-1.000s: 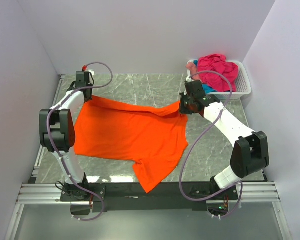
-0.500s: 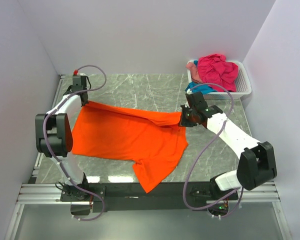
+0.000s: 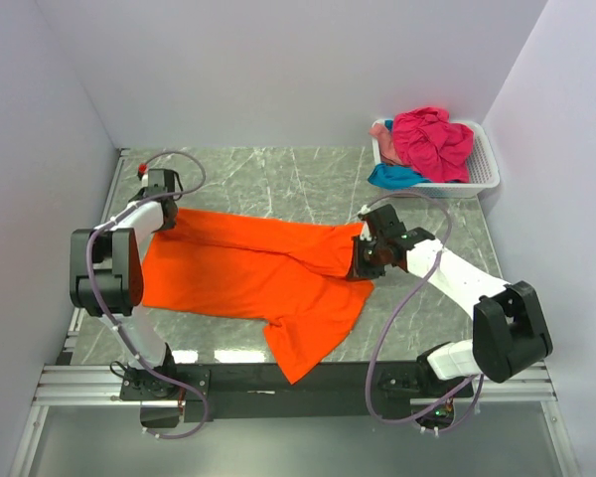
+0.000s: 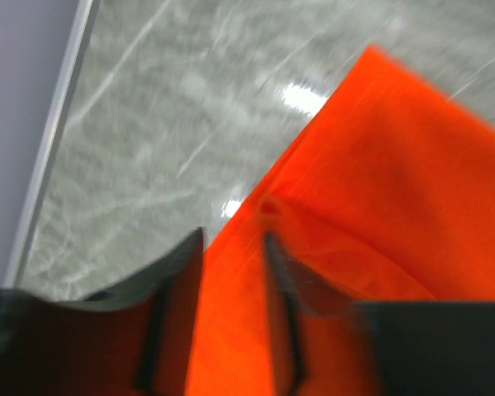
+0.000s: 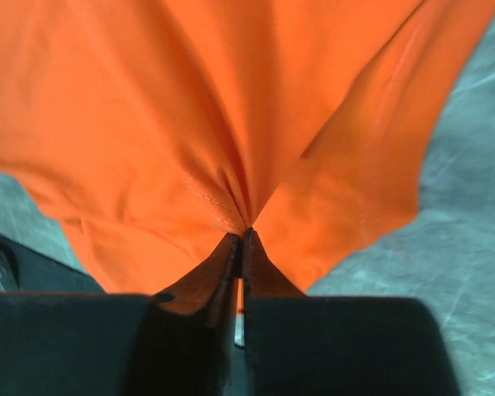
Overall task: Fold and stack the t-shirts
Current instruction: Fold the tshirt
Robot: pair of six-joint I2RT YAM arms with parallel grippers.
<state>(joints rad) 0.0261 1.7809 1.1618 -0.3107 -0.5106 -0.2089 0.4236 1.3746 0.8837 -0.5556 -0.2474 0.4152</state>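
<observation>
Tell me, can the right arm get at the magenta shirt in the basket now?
Probably not at once: the right gripper is shut on the orange t-shirt and must let go first. Otherwise nothing stands between it and the magenta shirt in the basket.

Open to me: bare table point(image 3: 278, 179) at 12 o'clock. Centre is under the orange t-shirt point(image 3: 248, 273); basket point(image 3: 480, 180) blocks 1 o'clock; left wall point(image 3: 50, 149) probably tight at 9.
</observation>
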